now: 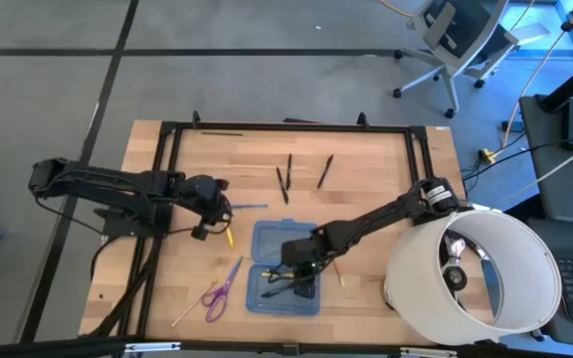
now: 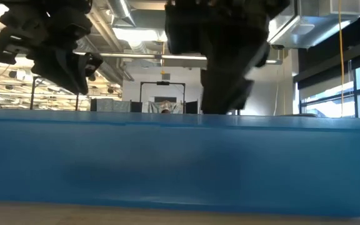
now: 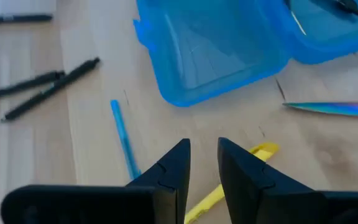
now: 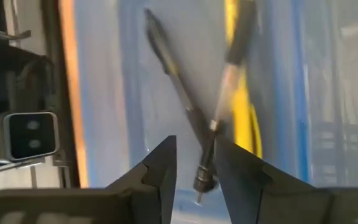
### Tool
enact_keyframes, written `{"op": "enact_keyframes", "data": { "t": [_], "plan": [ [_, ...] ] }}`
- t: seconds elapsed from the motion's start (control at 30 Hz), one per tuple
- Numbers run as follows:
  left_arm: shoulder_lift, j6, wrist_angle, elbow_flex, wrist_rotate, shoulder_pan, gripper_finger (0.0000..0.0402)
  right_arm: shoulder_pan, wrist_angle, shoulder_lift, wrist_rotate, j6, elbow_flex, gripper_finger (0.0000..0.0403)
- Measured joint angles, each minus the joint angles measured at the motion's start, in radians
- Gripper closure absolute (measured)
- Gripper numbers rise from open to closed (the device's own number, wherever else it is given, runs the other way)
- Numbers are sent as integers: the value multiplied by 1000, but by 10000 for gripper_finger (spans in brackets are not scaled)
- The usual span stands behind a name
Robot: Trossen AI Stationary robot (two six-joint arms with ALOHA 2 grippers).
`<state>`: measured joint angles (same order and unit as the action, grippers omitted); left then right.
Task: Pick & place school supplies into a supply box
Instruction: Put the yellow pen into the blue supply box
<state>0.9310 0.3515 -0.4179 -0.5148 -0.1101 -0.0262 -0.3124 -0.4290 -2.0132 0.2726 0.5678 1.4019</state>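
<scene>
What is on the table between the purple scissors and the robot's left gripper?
In the high view, a yellow highlighter lies just below the left gripper, toward the purple scissors. The rest of that stretch is bare wood; the blue box sits off to the side.

Translucent blue supply box [image 1: 270, 242] — purple-handled scissors [image 1: 219, 290] (yellow highlighter [image 3: 229, 184])

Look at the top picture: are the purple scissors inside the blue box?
No, the scissors lie on the table beside the supply box.

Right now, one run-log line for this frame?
left gripper: open over yellow highlighter | right gripper: open over supply box, pens inside
</scene>
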Motion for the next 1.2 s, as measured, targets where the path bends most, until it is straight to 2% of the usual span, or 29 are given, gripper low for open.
{"op": "enact_keyframes", "data": {
  "t": [0.17,0.37,0.47,0.7,1.03,1.2],
  "plan": [
    [13,14,-5,0,31,45,327,22,-29,1,-27,-77,65,290],
    [78,70,-4,0,13,101,327,66,-156,0,-50,-103,113,290],
    [128,116,-5,0,37,125,327,83,-231,0,-51,-104,137,290],
    [200,81,-1,0,49,139,327,98,-243,1,-53,-105,154,290],
    [209,105,19,0,85,138,327,120,-246,1,-54,-103,155,290],
    [209,100,19,0,84,139,305,126,-243,1,-54,-102,155,290]
  ]
}}
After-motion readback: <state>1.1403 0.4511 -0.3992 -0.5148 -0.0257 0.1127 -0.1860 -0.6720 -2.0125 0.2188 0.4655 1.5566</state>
